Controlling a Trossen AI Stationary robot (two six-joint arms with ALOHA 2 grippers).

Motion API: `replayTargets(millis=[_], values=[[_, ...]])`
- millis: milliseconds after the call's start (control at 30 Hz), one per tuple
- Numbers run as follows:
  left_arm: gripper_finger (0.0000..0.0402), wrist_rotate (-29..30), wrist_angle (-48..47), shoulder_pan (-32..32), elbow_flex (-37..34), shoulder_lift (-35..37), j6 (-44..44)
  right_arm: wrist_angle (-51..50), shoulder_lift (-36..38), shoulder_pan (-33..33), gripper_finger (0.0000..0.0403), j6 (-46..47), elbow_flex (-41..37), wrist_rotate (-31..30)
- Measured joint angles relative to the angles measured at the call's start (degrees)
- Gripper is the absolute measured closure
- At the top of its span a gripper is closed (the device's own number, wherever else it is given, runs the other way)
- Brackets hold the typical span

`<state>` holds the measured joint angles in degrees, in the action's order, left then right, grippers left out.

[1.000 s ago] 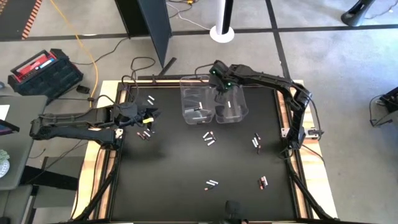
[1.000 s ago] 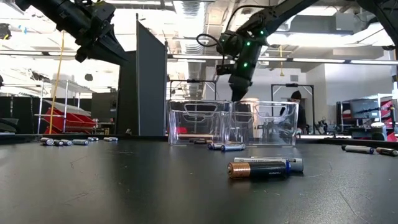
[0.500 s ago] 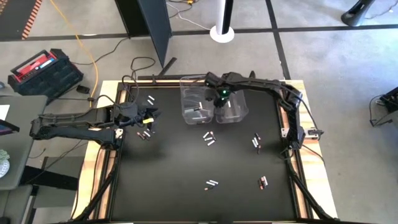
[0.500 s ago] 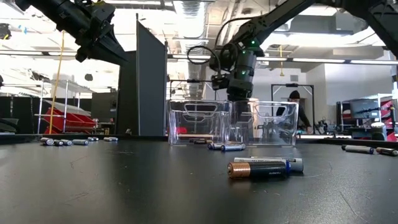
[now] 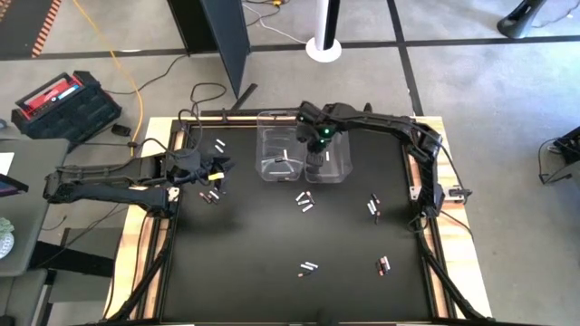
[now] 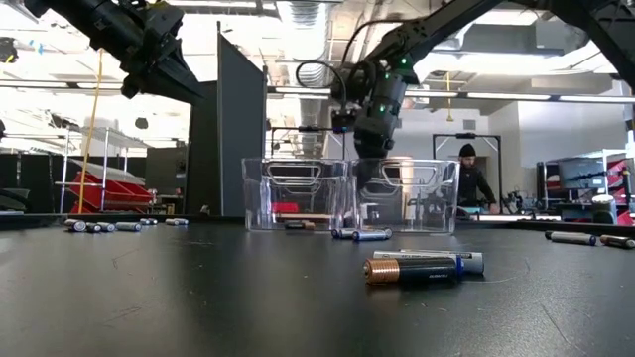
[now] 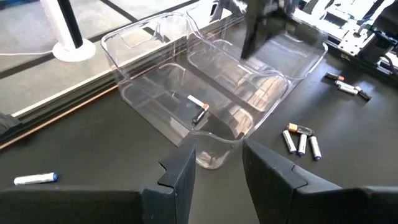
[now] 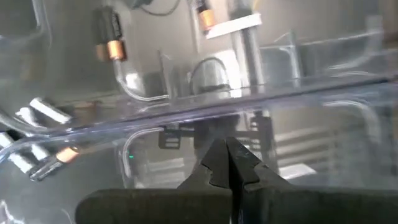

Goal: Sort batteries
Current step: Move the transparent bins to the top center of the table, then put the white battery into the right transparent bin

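Observation:
Two clear plastic bins stand side by side at the table's far middle: the left bin [image 5: 277, 156] and the right bin [image 5: 331, 161]. The left bin holds a white and a dark battery [image 5: 284, 163]; the right bin holds a white battery [image 5: 328, 156]. More batteries lie loose on the black table, in small groups [image 5: 305, 201], [image 5: 374, 206], [image 5: 308, 268], [image 5: 211, 193]. My right gripper [image 5: 314, 152] is shut and reaches down into the right bin, by the wall next to the left bin. My left gripper [image 5: 217, 168] is open and empty, held above the table's left side. My right gripper comes from above, pointing down into the right bin [image 6: 402, 193]. Its shut fingertips [image 8: 217, 163] stand against the bin's clear wall [image 8: 205, 118] on the side toward the left bin. The bins rest on the table. The exact spot of touch is hard to make out through the clear plastic.
A dark battery beside a white one [image 6: 422, 266] lies near the table's front. A few batteries [image 5: 383, 264] lie at the near right and several [image 5: 219, 145] at the far left. A dark upright panel [image 6: 241, 129] stands behind the table. A person [image 6: 471, 178] is in the room beyond.
My right gripper has gone toward the table's left edge and down into the right bin. Both bins have slid together a little toward the table's left edge, staying upright and side by side.

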<state>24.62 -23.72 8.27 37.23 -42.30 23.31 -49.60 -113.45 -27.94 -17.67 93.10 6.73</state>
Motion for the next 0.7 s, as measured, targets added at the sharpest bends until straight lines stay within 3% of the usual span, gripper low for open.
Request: replayTargets(millis=[167, 367, 700], values=[[0.0274, 0.7, 0.1, 0.2, 0.0, 0.0, -3.5, -4.0, 4.7, -1.2, 0.0403, 5.3, 3.8, -2.5], [0.0274, 1.7, 0.5, 2.2, 0.0, 0.0, -10.4, -9.5, 15.4, -1.5, 0.0403, 18.1, 4.7, -4.1], [0.0274, -0.2, 0.6, 4.0, 0.0, 1.3, -16.9, -11.9, 38.2, 14.0, 0.0403, 44.9, -9.0, -22.1]])
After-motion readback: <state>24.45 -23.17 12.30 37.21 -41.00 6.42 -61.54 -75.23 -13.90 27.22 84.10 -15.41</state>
